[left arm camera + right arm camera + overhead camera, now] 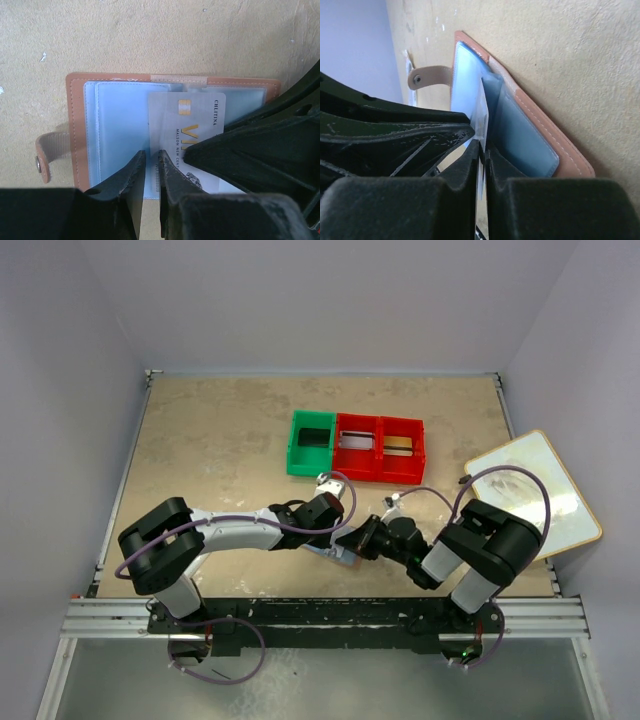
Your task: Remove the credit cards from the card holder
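The card holder (75, 125) lies open and flat on the tan table, reddish-brown rim around light blue sleeves, its snap strap (45, 160) out to the left. A pale credit card (195, 115) with gold lettering sticks partway out of a sleeve. My right gripper (481, 150) is shut on the near edge of that credit card (481, 120). My left gripper (151, 156) is shut to a thin slit, tips down on the blue sleeve beside the card's left edge, with nothing between them. In the top view both grippers meet over the card holder (332, 553) at the near centre.
A green bin (311, 443) and two red bins (358, 447) stand in a row behind the arms. A white board with a wooden edge (530, 495) lies at the right, overhanging the table. Grey walls close in the sides and back.
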{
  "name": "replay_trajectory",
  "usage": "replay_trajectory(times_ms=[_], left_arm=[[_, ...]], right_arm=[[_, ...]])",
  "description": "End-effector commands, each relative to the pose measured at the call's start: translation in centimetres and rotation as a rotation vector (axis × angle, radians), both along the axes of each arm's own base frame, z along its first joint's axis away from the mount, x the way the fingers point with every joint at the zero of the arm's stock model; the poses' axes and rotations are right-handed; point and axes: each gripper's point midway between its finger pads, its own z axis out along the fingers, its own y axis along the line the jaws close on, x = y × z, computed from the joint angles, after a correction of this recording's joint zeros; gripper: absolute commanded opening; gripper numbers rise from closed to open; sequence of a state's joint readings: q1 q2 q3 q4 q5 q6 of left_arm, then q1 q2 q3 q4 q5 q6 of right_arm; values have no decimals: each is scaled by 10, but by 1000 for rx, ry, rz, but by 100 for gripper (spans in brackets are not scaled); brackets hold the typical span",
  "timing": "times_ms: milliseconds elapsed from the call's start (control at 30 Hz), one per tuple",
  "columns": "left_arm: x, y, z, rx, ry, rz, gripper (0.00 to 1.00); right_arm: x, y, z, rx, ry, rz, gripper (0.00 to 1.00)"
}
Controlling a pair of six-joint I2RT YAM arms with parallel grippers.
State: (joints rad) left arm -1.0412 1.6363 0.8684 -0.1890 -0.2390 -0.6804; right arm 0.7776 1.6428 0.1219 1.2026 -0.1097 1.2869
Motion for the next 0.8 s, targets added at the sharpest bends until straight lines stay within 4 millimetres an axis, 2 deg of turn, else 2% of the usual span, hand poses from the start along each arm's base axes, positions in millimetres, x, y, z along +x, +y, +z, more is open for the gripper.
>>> replay_trajectory(times_ms=[0,167,500,667,700,767], left_arm=[[3,2,4,1,-13,15,13],[6,10,10,8,-46,39,13],[10,18,17,18,-79,63,13],[12,19,30,-9,-104,77,18],[13,18,36,-25,-115,80,19],[15,18,47,-52,-134,90,21]], right_arm=[[-3,-1,15,70,-53,7,4],[-5,-16,13,75,-46,-43,0],[-6,-37,11,5,-40,-105,0],[11,-51,24,-144,-87,-164,0],[16,-56,38,-154,-127,-189,0],[19,-71,47,-208,-157,-238,0]])
